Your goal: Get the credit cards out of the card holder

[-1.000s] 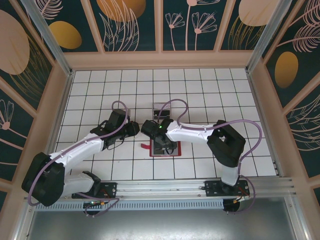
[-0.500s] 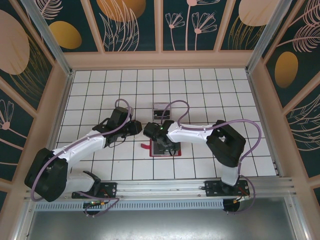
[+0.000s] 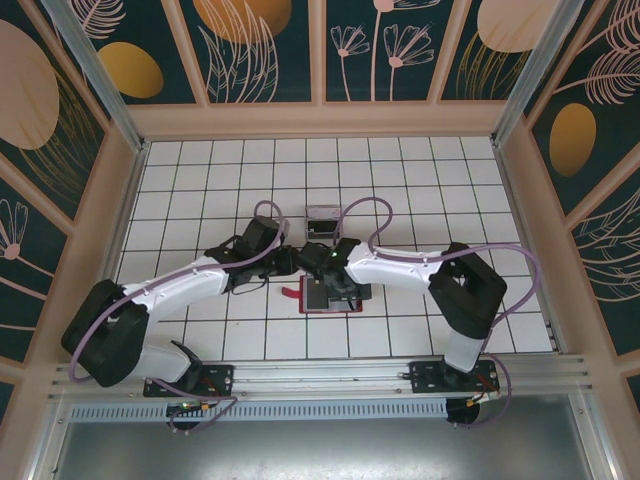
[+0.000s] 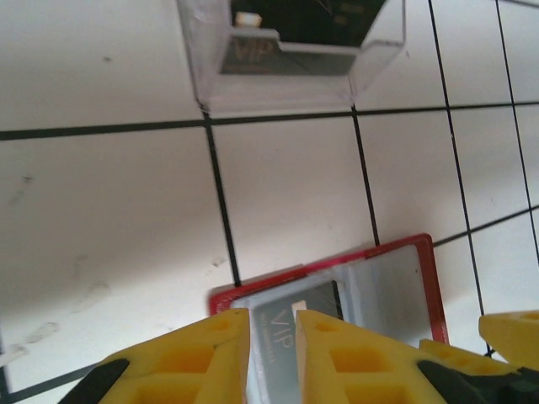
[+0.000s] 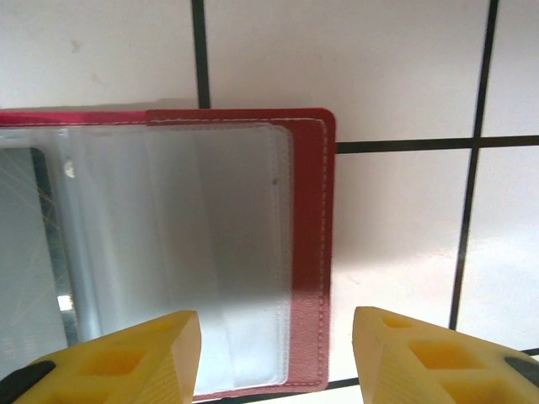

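The card holder point(image 4: 396, 286) lies open on the white tiled counter point(image 4: 109, 210), grey lining up, with a grey VIP credit card point(image 4: 313, 299) at its left side. The left tool point(image 4: 272, 320) is right over that card, still open a little, and it is hovering there, neither pinching the card nor pressing on it. The right tool point(image 5: 274, 316) hangs half open over the other half, one finger each side of the red border, gripping nothing. That is what worries me: if the card sticks in its sleeve, nothing I can see pins the wallet, so it may slide or lift with the card on those smooth tiles. A thin flat card could also slip out of a shallow hold. The two tools sit very close together (a yellow finger of the right one shows in the left wrist view), so a careless pull could knock them. The clear box point(image 4: 370, 59) just beyond holds another card point(image 4: 253, 55).
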### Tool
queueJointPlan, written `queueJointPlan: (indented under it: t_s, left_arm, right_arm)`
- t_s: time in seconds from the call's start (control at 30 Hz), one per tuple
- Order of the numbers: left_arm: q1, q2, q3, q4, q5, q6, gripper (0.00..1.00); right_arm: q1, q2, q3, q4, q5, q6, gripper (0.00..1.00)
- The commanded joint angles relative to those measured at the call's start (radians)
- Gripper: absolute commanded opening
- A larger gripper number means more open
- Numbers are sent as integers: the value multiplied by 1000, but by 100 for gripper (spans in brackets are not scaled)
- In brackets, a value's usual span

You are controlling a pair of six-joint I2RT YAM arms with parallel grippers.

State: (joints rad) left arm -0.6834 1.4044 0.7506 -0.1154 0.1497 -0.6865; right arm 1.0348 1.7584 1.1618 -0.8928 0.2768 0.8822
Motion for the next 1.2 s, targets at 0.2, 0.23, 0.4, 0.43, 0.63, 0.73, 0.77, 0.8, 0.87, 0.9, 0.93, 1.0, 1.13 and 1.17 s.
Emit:
queueJointPlan:
  t_s: [0.2,0.23,0.4,0.43,0.63,0.73,0.77,0.8,0.87,0.9,0.93,1.0,1.13,1.17]
  left_arm:
    - [-86,59,23,-19,-5,-51,21]
    - [-94,63,20,-21,-2,-55,20]
    - [-127,84,11,-32,7,-68,18]
    - [-131,88,5,-31,11,-72,17]
    - [-144,119,-3,-32,19,-81,14]
    - [-146,124,-8,-31,14,-84,13]
    - [-147,125,-8,-32,12,-84,13]
    - [-146,125,-10,-32,11,-86,13]
    - [-145,127,-11,-32,11,-87,12]
    - [-146,128,-13,-32,13,-87,12]
    - [-145,128,-14,-32,13,-88,12]
    - [-146,128,-16,-32,14,-87,11]
    - [-146,131,-16,-33,14,-87,11]
    - [-146,133,-15,-32,15,-87,11]
  right_arm:
    - [-55,-172,-118,194,-134,12,47]
    - [-64,-190,-141,240,-169,13,45]
    - [-108,-257,-238,449,-342,28,38]
    - [-119,-265,-258,488,-375,34,36]
    - [-153,-259,-332,654,-510,58,23]
    - [-157,-230,-345,696,-544,60,20]
    - [-159,-218,-346,704,-549,60,19]
    - [-158,-208,-347,708,-551,59,18]
    - [-159,-190,-352,718,-554,57,17]
    - [-159,-182,-353,718,-554,56,17]
    - [-160,-174,-355,717,-548,54,17]
    - [-162,-160,-361,702,-528,49,16]
    - [-165,-136,-376,655,-473,40,16]
    - [-164,-132,-377,646,-463,37,15]
